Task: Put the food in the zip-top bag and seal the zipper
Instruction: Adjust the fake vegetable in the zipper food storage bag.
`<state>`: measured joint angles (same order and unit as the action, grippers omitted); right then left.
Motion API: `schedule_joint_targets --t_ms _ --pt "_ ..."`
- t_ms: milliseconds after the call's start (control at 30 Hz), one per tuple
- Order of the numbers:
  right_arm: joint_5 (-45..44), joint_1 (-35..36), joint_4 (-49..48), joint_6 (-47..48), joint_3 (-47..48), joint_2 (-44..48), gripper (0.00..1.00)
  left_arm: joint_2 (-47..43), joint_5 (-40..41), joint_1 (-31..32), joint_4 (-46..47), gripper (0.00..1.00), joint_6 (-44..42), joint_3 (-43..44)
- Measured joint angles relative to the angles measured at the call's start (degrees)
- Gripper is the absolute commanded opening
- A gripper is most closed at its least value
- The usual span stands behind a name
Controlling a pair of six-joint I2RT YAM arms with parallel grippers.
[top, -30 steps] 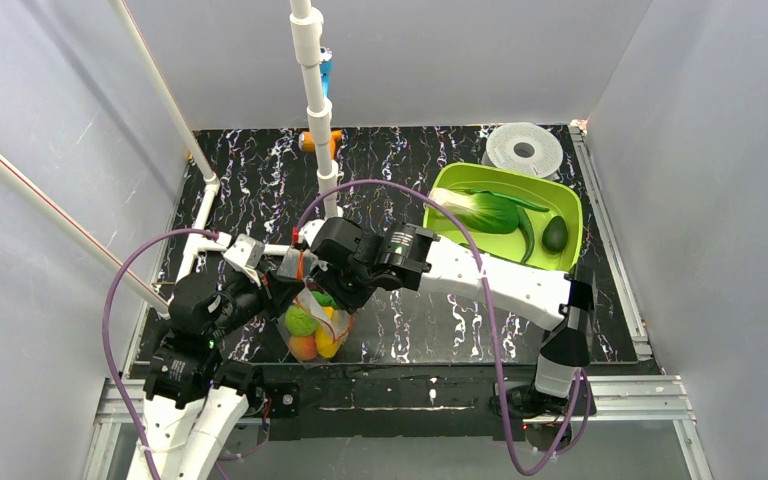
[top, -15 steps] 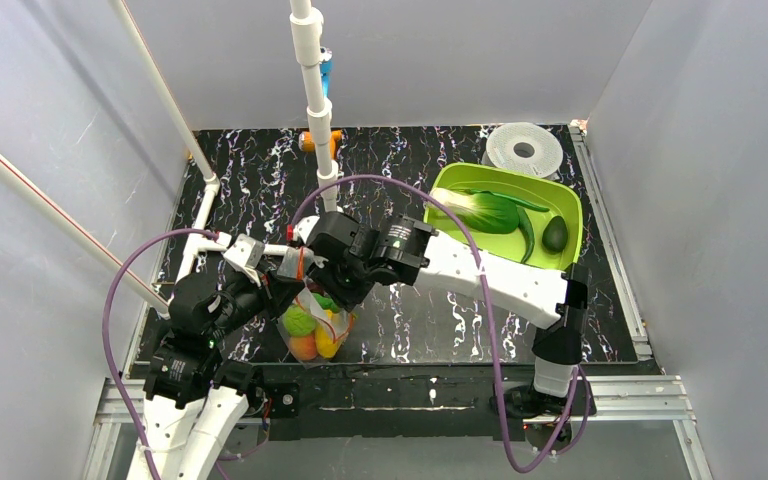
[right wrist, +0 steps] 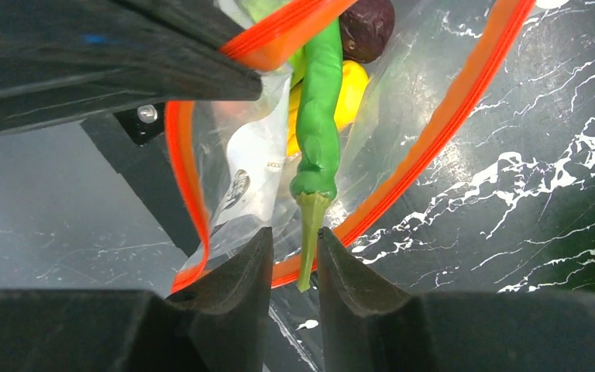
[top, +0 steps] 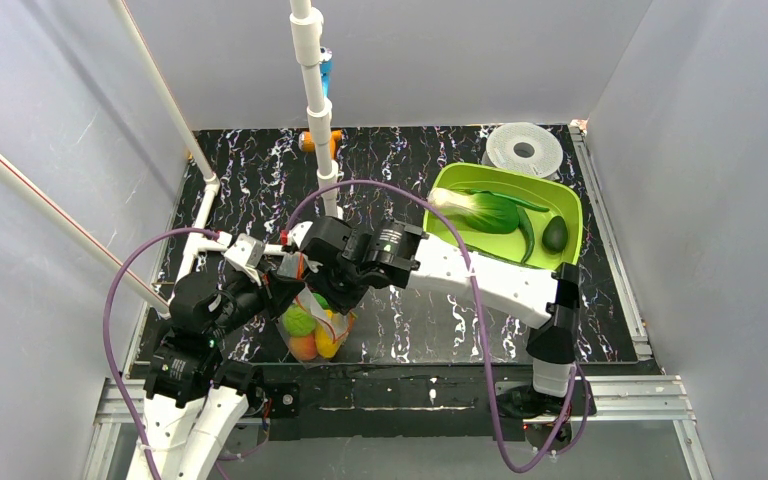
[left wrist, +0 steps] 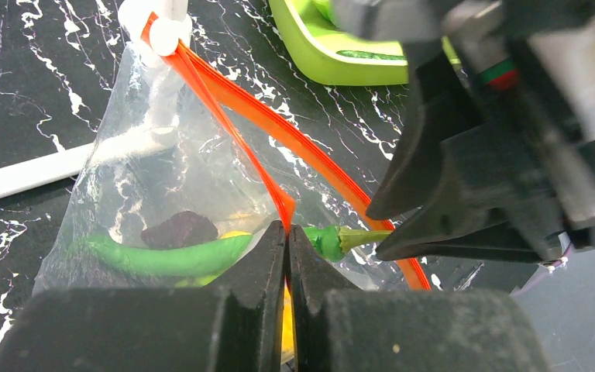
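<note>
My left gripper (left wrist: pixel 287 232) is clenched on the zipper (left wrist: pixel 225 125), holding the zip-top bag (left wrist: pixel 124 178) open near the table's front edge. My right gripper (right wrist: pixel 294 239) is part-way released. Its 2 jaws straddle the green pod's (right wrist: pixel 321 116) stem, with a gap on each side. The pod's body lies in the bag beside the plum (right wrist: pixel 366 27).

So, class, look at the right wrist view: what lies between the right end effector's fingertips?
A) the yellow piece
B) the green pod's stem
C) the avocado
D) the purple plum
B: the pod's thin stem pokes out between the fingertips of the right end effector, while the plum sits deeper in the bag.
</note>
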<state>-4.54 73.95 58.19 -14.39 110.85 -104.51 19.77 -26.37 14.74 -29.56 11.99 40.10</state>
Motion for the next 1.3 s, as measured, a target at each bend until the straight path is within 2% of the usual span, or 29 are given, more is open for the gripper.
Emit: schedule_joint_targets --t_ms 367,600,800,1033,1300 --pt "-0.7 0.0 0.2 0.3 -4.2 -1.4 0.32 0.0 0.0 0.0 0.0 0.0 0.0 0.0" --pt "-0.6 0.0 0.1 -0.3 -4.8 -1.5 0.22 0.2 0.0 0.0 0.0 0.0 0.0 0.0" --pt "-0.9 0.0 -0.5 -0.6 -5.3 -1.5 0.01 0.3 0.0 0.0 0.0 0.0 0.0 0.0" --pt "-1.6 0.0 -1.0 -2.5 -4.2 -1.7 0.01 0.3 0.0 0.0 0.0 0.0 0.0 0.0" --pt "0.7 -1.6 -1.0 -6.7 3.9 -2.0 0.01 0.3 0.0 0.0 0.0 0.0 0.0 0.0"
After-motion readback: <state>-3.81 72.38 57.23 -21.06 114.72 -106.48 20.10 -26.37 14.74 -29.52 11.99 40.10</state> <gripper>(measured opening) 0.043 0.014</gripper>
